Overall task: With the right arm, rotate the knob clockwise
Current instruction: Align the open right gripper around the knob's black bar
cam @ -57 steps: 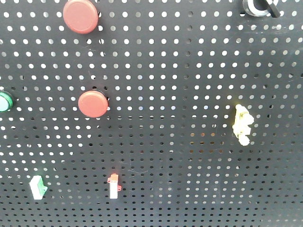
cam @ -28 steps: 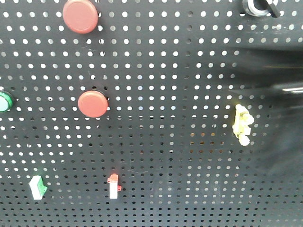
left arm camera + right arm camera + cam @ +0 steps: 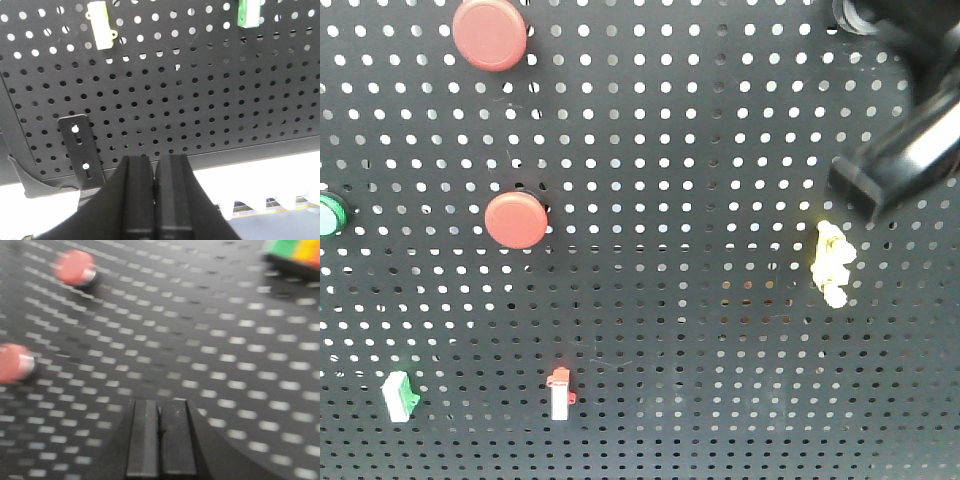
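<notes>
Now right arm (image 3: 905, 150) overlaps knob (image 3: 842, 14) at pegboard (image 3: 670, 150) top-right edge; right pincer (image 3: 160, 440) closed, empty.

Front view: square-on, close to the perforated surface (image 3: 670, 160). Left wrist view: low, looking up past the left fingers (image 3: 137, 200) at the surface's bottom edge. Right wrist view: blurred, oblique past the right fingers (image 3: 142, 440); red discs (image 3: 490, 33) shared with front view.
</notes>
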Robot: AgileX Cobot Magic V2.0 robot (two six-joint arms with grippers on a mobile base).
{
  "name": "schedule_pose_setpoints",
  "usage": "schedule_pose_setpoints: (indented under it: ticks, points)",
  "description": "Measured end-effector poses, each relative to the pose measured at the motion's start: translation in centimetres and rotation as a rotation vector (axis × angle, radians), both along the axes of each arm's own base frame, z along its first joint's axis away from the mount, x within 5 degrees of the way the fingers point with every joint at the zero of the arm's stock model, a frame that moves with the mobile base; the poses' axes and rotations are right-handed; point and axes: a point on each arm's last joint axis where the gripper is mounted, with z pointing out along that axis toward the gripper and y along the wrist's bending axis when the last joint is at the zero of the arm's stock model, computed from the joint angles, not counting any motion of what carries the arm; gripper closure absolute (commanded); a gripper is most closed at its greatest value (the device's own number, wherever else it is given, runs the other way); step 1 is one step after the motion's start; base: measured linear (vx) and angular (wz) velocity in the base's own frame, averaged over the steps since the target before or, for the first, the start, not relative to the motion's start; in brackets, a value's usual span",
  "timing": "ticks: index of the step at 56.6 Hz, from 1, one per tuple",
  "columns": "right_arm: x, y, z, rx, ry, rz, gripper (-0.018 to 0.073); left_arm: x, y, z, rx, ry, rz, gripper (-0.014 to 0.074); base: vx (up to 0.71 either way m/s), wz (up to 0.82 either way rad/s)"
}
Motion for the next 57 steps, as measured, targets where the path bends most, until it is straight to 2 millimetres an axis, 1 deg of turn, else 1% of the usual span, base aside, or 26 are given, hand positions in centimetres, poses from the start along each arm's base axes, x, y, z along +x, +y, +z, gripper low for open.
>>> schedule_pose_setpoints:
  ticks: [8, 17, 23, 28, 35, 43, 50, 57]
  points:
    - [0.4, -0.7, -0.1, -0.004, 0.008, -0.100, 0.0438, 0.0, 0.0, 0.0, 0.000, 0.000, 0.000, 0.0603, 0.00, 0.00]
    - [0.9, -1.4, -0.6, -0.040, 0.061, -0.200, 0.0334, 0.0, 0.0, 0.0, 0.000, 0.000, 0.000, 0.0603, 0.00, 0.00]
    - [1.1, -1.6, -0.9, -0.041, 0.099, -0.223, 0.0266, 0.0, 0.0, 0.0, 0.000, 0.000, 0.000, 0.0603, 0.00, 0.00]
    - [1.1, -1.7, -1.0, -0.031, 0.113, -0.227, 0.0237, 0.0, 0.0, 0.0, 0.000, 0.000, 0.000, 0.0603, 0.00, 0.00]
    - [1.2, -1.6, -1.1, -0.029, 0.120, -0.230, 0.0237, 0.0, 0.0, 0.0, 0.000, 0.000, 0.000, 0.0603, 0.00, 0.00]
    - [1.9, -1.0, -1.5, -0.048, 0.134, -0.235, 0.0251, 0.0, 0.0, 0.0, 0.000, 0.000, 0.000, 0.0603, 0.00, 0.00]
    - [2.6, -0.4, -2.0, -0.066, 0.149, -0.237, 0.0286, 0.0, 0.0, 0.0, 0.000, 0.000, 0.000, 0.0603, 0.00, 0.00]
    - [2.7, -0.4, -2.0, -0.077, 0.140, -0.245, 0.0342, 0.0, 0.0, 0.0, 0.000, 0.000, 0.000, 0.0603, 0.00, 0.00]
